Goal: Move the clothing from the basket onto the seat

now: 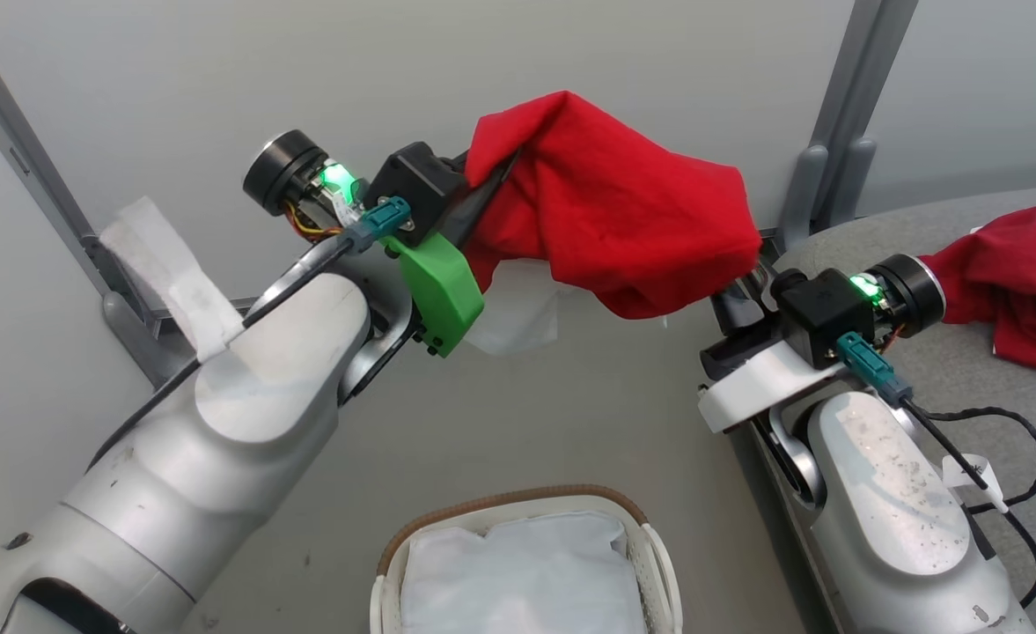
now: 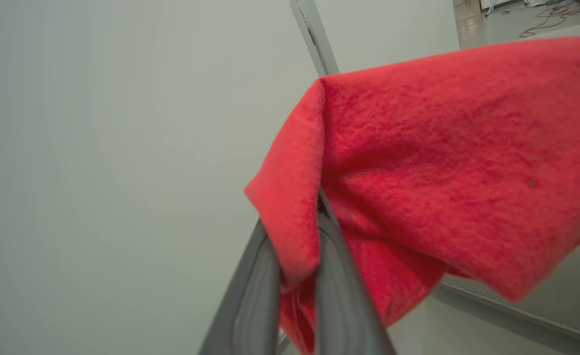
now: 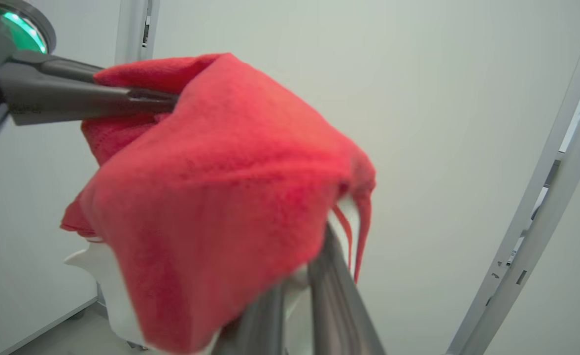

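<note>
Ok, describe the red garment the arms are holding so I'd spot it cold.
Above and beyond the oval white plastic laundry basket with the brown woven rim, a bright red fabric garment hangs in mid-air between the left gripper and right gripper, both shut on it. Unlike the second red garment, lying on the grey fabric sofa, it touches no surface.

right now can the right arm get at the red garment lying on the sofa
Probably not yet. The right gripper is shut on the held garment, stretched across to the left gripper, and points away from the other garment on the seat, which lies close behind its wrist.
</note>
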Robot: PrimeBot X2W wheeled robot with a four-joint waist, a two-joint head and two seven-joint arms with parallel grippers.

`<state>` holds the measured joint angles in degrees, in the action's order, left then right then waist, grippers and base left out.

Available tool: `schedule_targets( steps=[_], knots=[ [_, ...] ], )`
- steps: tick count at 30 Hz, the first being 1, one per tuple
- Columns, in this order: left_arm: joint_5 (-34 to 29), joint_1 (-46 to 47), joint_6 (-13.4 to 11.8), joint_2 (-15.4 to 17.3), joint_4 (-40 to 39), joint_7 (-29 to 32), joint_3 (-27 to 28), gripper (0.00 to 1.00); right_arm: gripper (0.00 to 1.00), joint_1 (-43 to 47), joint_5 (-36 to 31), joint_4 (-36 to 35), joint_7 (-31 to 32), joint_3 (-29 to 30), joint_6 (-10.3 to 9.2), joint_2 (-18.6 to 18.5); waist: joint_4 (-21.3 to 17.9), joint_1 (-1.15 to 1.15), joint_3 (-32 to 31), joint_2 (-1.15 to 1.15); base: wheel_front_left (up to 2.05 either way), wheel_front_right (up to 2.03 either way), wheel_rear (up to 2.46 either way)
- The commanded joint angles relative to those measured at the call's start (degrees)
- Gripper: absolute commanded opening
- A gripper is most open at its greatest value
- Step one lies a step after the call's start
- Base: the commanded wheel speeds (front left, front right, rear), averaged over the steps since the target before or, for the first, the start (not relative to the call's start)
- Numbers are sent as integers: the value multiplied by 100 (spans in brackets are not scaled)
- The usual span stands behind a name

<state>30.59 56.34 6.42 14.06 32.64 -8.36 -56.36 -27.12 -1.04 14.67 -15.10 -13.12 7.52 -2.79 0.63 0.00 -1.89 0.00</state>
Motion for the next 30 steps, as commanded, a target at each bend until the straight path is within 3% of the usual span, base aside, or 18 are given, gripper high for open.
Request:
schedule_targets(
  steps=[1,3,5,6,8,9,11,13,14,15,16,23,30],
  knots=[
    [73,-150,-59,14,49,-64,58,0,0,86,58,-37,-9,45,-6,-20,-3,0,14,0,0,0,0],
    [176,-273,-76,-10,94,-134,101,3,0,86,72,-58,-9,66,-6,-19,-6,0,32,0,0,0,0],
    [278,-396,-89,-22,152,-202,142,17,0,94,113,-82,-9,102,-7,-20,-3,0,51,0,0,0,0],
    [328,-479,-93,-25,188,-240,156,18,0,99,116,-97,-9,112,-7,-19,-2,0,60,0,0,0,0],
    [393,-612,-100,-29,231,-307,184,1,0,106,128,-118,-9,122,-6,-20,-1,0,76,0,0,0,0],
    [423,-668,-108,-34,250,-337,199,1,0,108,135,-127,-9,128,-6,-20,1,0,83,0,0,0,0],
    [482,-793,-143,-34,297,-405,234,12,0,115,132,-145,-9,135,-6,-20,5,0,100,0,0,0,0],
    [536,-931,-160,-45,336,-472,262,30,0,120,128,-166,-9,145,-6,-20,6,0,116,0,0,0,0],
    [563,-1015,-167,-63,343,-520,278,47,0,122,130,-182,-9,159,-6,-20,7,0,123,0,0,0,0],
    [582,-1085,-187,-81,337,-551,300,92,0,123,134,-195,-9,169,-6,-20,8,0,128,0,0,0,0],
    [615,-1190,-213,-112,335,-591,337,100,0,124,137,-212,-9,183,-6,-20,8,0,135,0,0,0,0],
    [611,-1963,-331,-359,147,-697,609,100,0,155,45,-287,-9,333,-7,-20,8,0,184,0,0,0,0],
    [28,-3036,-349,-667,-552,-678,1292,100,0,228,-63,-346,-10,596,-6,-20,-26,0,244,0,0,0,0]
  ],
)
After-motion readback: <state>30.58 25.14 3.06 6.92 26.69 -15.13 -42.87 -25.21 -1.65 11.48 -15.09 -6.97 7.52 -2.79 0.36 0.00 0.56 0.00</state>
